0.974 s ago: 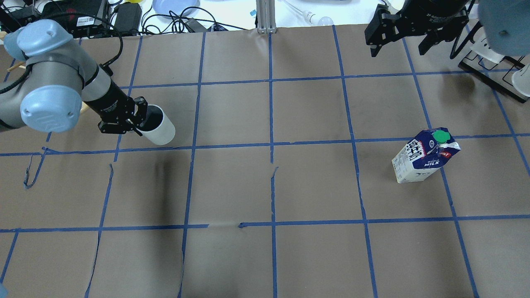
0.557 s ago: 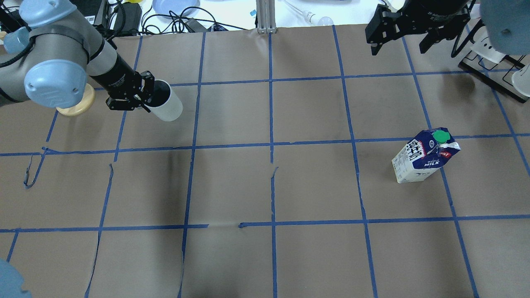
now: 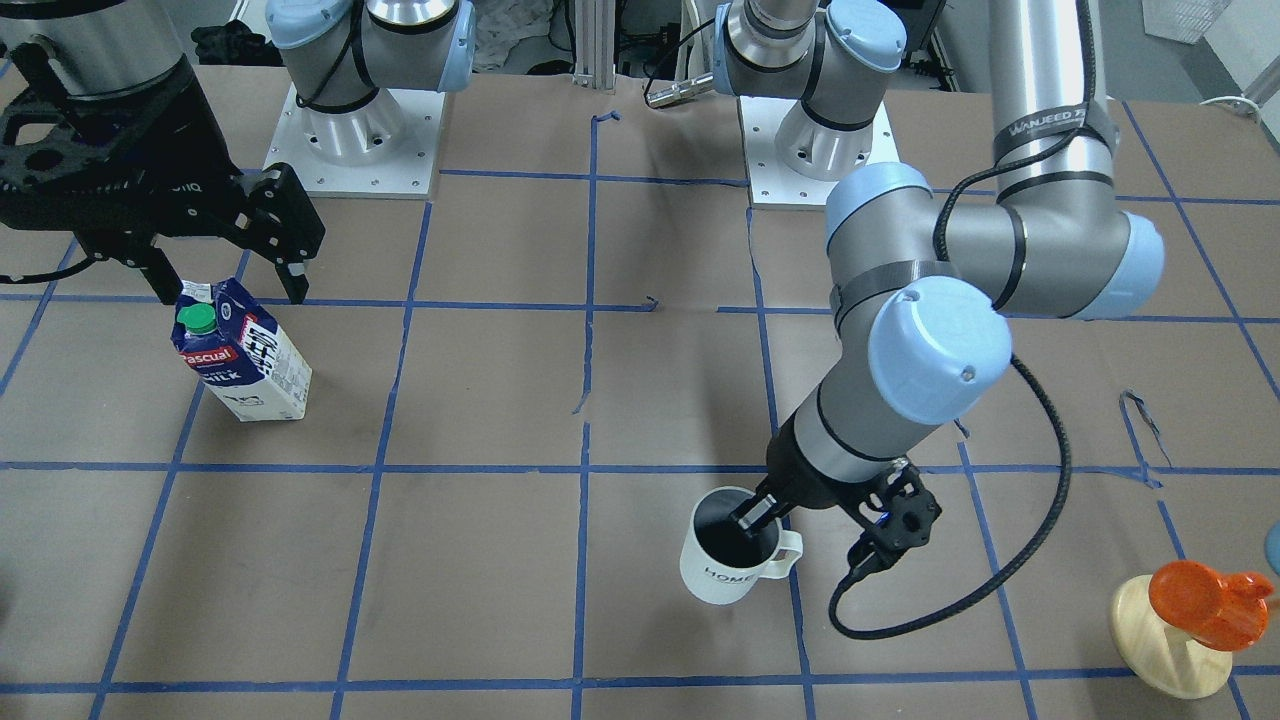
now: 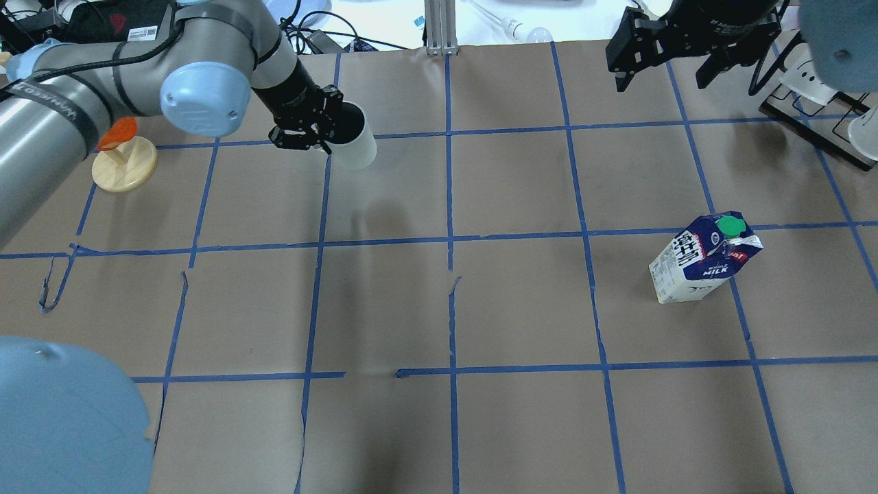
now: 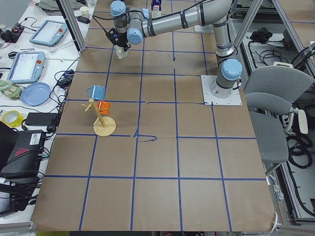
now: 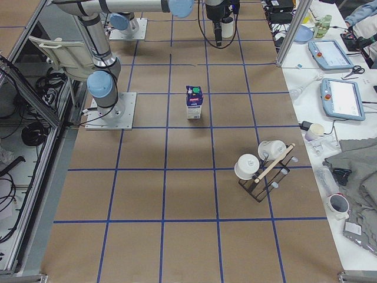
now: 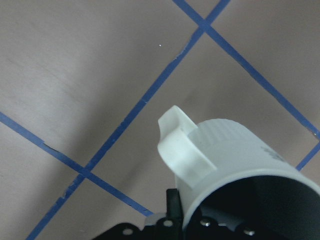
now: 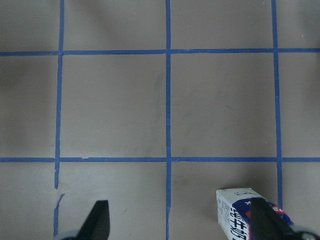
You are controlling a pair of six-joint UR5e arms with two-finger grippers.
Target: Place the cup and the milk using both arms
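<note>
The white cup (image 4: 355, 143) with the dark inside hangs tilted above the paper, handle to one side, "HOME" showing in the front-facing view (image 3: 722, 563). My left gripper (image 4: 322, 132) is shut on its rim, one finger inside, also seen from the front (image 3: 768, 515). The left wrist view shows the cup's handle and rim (image 7: 235, 165) close up. The blue and white milk carton (image 4: 703, 261) stands upright on the right side, but on the left in the front-facing view (image 3: 245, 360). My right gripper (image 4: 660, 79) is open and empty, high above the table and beyond the carton (image 8: 245, 215).
An orange cup on a pale wooden stand (image 4: 123, 161) sits left of the left gripper. A black rack with white cups (image 6: 262, 165) stands at the far right. Cables, tablets and a blue plate (image 5: 33, 93) lie past the table's far edge.
My left arm has carried the cup farther from the robot and to the right, away from the wooden stand. The right gripper and the milk carton have stayed in place.
</note>
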